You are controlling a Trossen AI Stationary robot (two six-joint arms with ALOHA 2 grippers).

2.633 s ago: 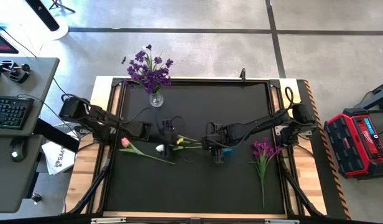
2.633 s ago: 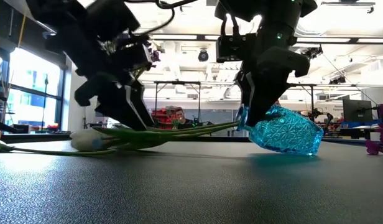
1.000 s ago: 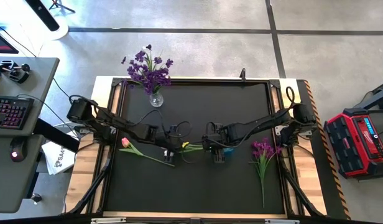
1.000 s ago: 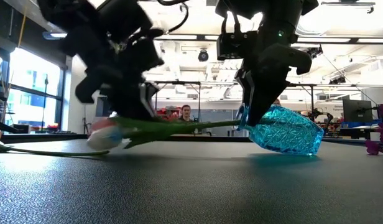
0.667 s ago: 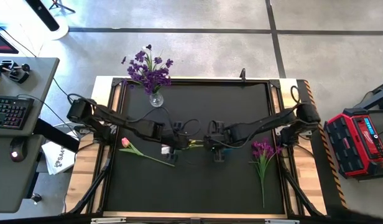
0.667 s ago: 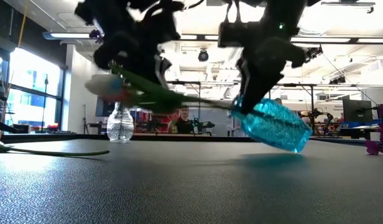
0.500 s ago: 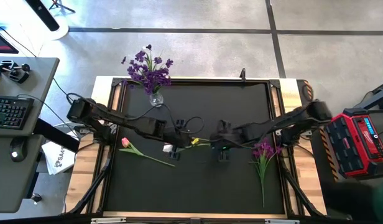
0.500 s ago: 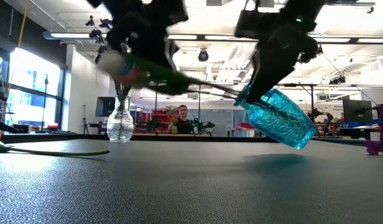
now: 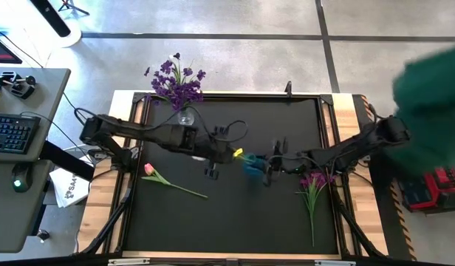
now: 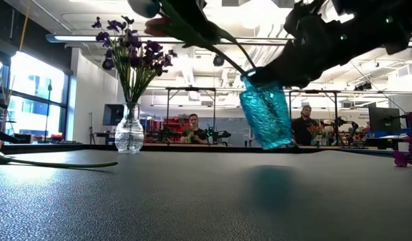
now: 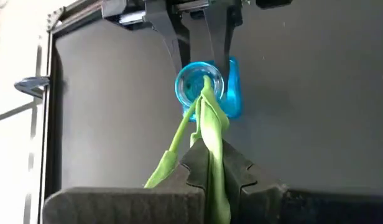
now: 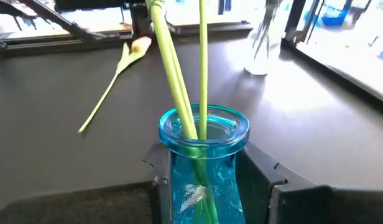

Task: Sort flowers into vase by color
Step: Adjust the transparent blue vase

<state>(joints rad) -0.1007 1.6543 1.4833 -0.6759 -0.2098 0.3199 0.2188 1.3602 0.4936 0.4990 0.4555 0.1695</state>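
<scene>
At frame centre my right gripper (image 12: 204,180) clamps the blue vase (image 10: 266,119) aloft over the bench; my left gripper (image 11: 207,168), pinched on the tulip stems (image 11: 207,118), holds them running lengthwise into its mouth.

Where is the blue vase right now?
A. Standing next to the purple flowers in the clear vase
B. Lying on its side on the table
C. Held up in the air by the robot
C: the right gripper clamps the blue vase clear above the table, with green stems in its mouth.
</scene>
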